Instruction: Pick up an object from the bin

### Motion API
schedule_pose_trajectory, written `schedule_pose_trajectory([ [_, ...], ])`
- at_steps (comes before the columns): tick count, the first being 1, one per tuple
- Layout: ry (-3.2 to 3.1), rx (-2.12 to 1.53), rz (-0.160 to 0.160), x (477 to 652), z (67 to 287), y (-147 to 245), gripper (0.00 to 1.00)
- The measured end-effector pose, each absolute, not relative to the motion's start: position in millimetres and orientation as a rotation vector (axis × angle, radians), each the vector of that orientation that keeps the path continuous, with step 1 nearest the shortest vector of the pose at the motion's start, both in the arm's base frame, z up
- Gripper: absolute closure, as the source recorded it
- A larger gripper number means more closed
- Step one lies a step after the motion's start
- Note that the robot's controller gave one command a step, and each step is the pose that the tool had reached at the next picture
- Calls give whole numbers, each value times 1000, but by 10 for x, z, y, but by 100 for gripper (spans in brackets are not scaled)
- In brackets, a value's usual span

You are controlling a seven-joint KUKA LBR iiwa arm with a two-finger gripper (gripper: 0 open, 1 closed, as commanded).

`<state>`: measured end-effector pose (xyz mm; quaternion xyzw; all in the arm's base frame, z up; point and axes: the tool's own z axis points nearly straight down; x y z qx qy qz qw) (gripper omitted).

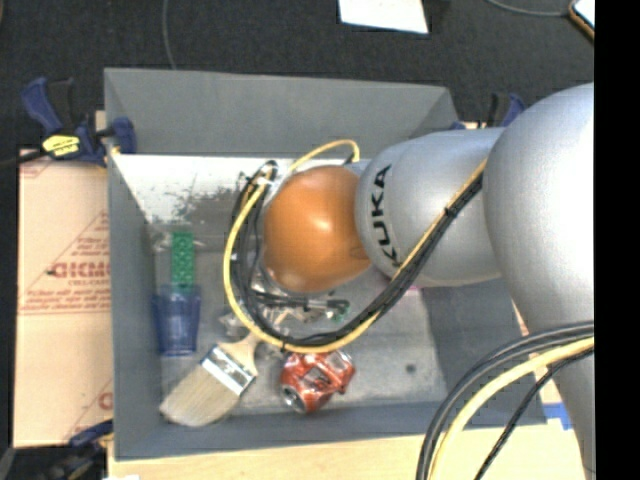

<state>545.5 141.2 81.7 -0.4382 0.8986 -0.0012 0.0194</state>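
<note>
Dark floor point(250, 18); white paper sheet point(383, 8) and thin cable point(166, 23) lying there.

The grey bin point(300, 108) holds a brush point(210, 383), a crushed red can point(315, 378), a blue cup point(176, 320) and a green block point(183, 258).

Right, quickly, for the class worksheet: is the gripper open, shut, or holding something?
Gripper: cannot be told; it is low in the bin, close to the crushed red can and the paintbrush.

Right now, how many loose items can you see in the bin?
4: blue cup and green block at the left side, paintbrush at lower left, crushed red can at bottom centre. The arm may hide more.
</note>
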Motion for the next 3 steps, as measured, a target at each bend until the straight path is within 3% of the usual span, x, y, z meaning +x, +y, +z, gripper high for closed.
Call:
schedule_pose_trajectory([
  [3,2789,-1348,-5,5473,1575,1407,100],
])
